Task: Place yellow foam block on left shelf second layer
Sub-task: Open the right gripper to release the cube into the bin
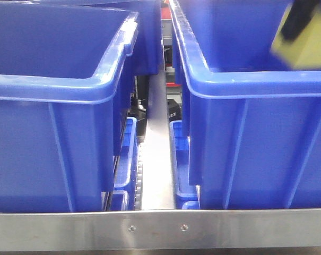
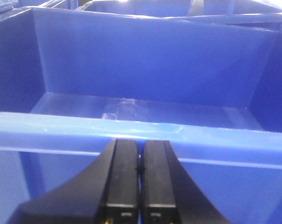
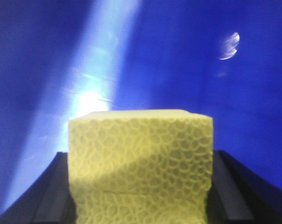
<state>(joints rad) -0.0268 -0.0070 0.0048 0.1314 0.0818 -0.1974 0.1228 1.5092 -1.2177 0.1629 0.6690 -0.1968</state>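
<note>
With the right claw (image 3: 140, 186) clamped on the yellow foam block (image 3: 140, 163), the right wrist view shows black fingers (image 3: 47, 196) pressing both sides of the cube, pitted foam face toward the camera, blue bin wall (image 3: 187, 70) behind with a bright glare streak. In the front view the yellow foam block (image 1: 309, 45) sits at far top right, blurred, above the opening of the right blue bin (image 1: 256, 133), a dark claw part (image 1: 298, 21) on its upper edge. Whether it touches the bin I cannot tell.

Left claw (image 2: 140, 186): jaws pressed together, holding nothing, just near side of the rim of the left blue bin (image 2: 131, 130), looking into its interior.

Front view: left blue bin (image 1: 54, 133) and right bin stand side by side on a steel shelf rail (image 1: 160, 228), a metal upright (image 1: 156, 149) in the gap between them. More blue bins (image 1: 126, 154) show lower down through the gap.
</note>
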